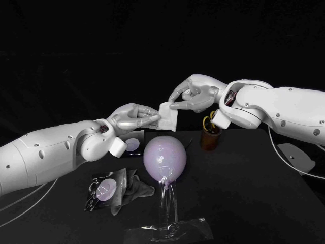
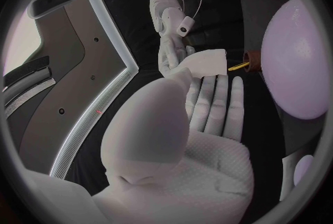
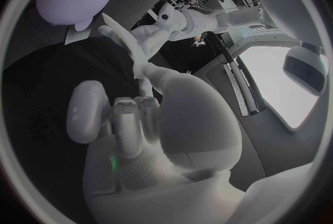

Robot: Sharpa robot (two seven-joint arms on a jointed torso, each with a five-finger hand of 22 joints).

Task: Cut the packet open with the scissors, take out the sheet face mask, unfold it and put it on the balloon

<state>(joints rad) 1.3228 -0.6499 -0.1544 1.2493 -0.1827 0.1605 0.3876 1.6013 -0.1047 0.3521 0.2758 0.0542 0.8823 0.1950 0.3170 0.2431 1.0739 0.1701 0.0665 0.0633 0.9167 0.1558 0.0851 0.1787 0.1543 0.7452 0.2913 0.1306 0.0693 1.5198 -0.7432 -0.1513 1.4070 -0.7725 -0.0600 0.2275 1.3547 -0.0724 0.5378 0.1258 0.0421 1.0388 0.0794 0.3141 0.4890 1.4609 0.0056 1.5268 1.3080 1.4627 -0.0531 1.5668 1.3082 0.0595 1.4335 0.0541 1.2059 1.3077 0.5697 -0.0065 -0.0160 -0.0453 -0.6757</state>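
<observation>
The folded white sheet mask (image 1: 167,116) hangs in the air above the pale purple balloon (image 1: 166,158). My left hand (image 1: 133,118) pinches its left edge and my right hand (image 1: 194,95) pinches its top corner. The balloon stands on a clear holder (image 1: 167,203). The cut packet (image 1: 111,187) lies crumpled on the table, left of the balloon. The scissors (image 1: 208,122) stand in a brown cup (image 1: 210,137) behind the balloon. The left wrist view has the mask (image 2: 205,63) beyond my left hand (image 2: 208,107), with the balloon (image 2: 298,63) beside it. In the right wrist view my left hand (image 3: 149,40) holds the mask (image 3: 116,30).
The holder's clear base (image 1: 173,231) sits near the table's front edge. A white cable (image 1: 294,157) loops over the table's right side.
</observation>
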